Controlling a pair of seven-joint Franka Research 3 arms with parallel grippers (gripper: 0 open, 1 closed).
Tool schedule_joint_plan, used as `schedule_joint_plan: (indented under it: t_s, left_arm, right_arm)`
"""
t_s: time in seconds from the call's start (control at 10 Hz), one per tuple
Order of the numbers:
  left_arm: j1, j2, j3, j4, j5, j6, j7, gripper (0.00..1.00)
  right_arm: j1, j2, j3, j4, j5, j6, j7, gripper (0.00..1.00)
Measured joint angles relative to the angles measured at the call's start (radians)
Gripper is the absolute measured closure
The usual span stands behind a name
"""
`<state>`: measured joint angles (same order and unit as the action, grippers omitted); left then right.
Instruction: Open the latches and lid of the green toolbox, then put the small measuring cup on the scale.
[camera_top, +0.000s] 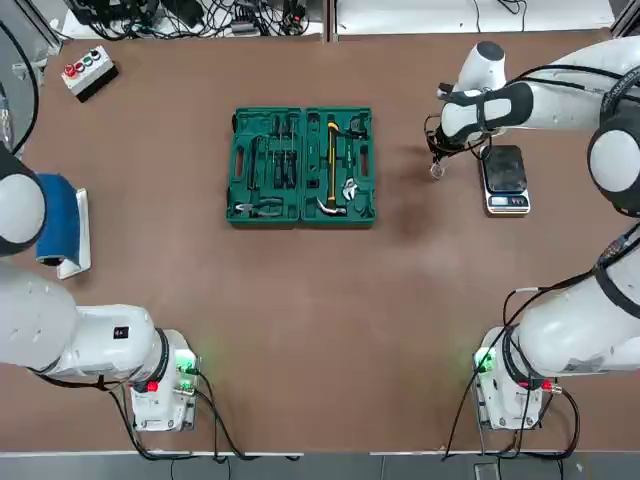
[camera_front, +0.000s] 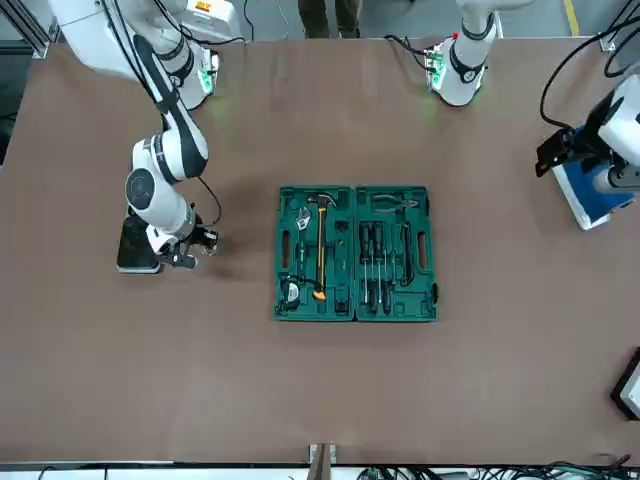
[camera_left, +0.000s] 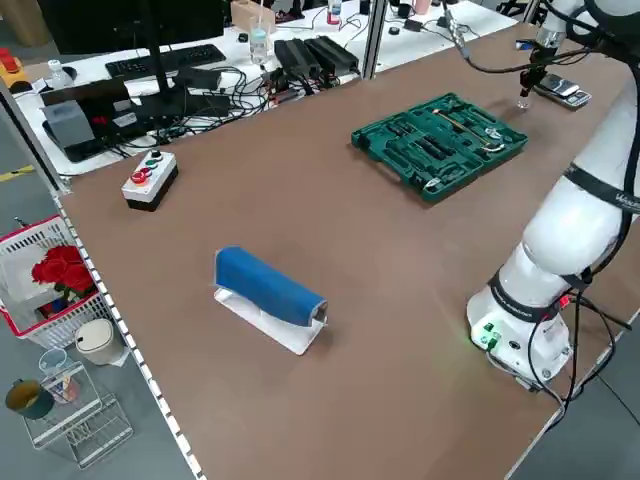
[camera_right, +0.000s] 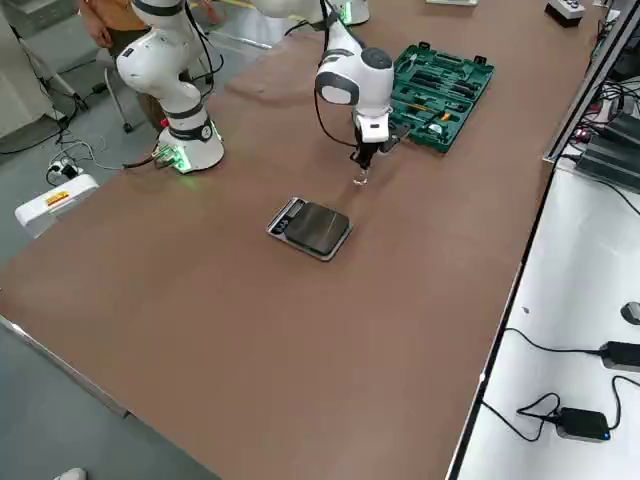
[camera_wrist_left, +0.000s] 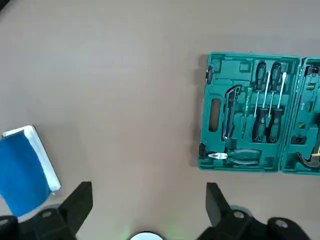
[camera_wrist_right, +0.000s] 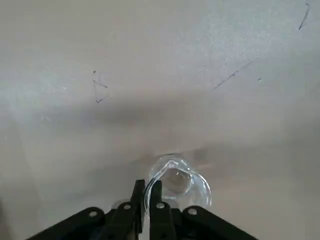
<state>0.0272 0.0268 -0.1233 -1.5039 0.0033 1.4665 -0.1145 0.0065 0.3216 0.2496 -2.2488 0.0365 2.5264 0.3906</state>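
Note:
The green toolbox (camera_top: 302, 166) lies open mid-table, its lid (camera_top: 266, 165) folded flat beside the half that holds the yellow-handled hammer. My right gripper (camera_top: 437, 158) hangs low over the table between the toolbox and the black scale (camera_top: 504, 178). In the right wrist view it is shut on the rim of the small measuring cup (camera_wrist_right: 177, 182), a clear cup that looks tiny in the right side view (camera_right: 361, 180). I cannot tell whether the cup touches the table. My left gripper (camera_wrist_left: 149, 192) is open and empty, high above the table's left side.
A blue roll on a white holder (camera_top: 62, 222) sits at the table's left. A grey box with coloured buttons (camera_top: 88, 70) is at the far left corner. Cables and gear crowd the bench beyond the far edge. Both arm bases stand at the near edge.

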Motion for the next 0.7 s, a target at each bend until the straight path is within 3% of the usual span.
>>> schedule_joint_plan:
  t_s: [0.4, 0.7]
  left_arm:
    - [0.001, 0.012, 0.001, 0.0, 0.0, 0.002, -0.015, 0.0]
    - [0.001, 0.014, 0.001, 0.008, 0.0, 0.004, -0.029, 0.0]
  right_arm:
    - [0.001, -0.009, 0.001, 0.047, -0.003, -0.102, 0.0, 0.93]
    - [0.001, -0.072, -0.001, 0.088, -0.043, -0.218, 0.0, 0.93]
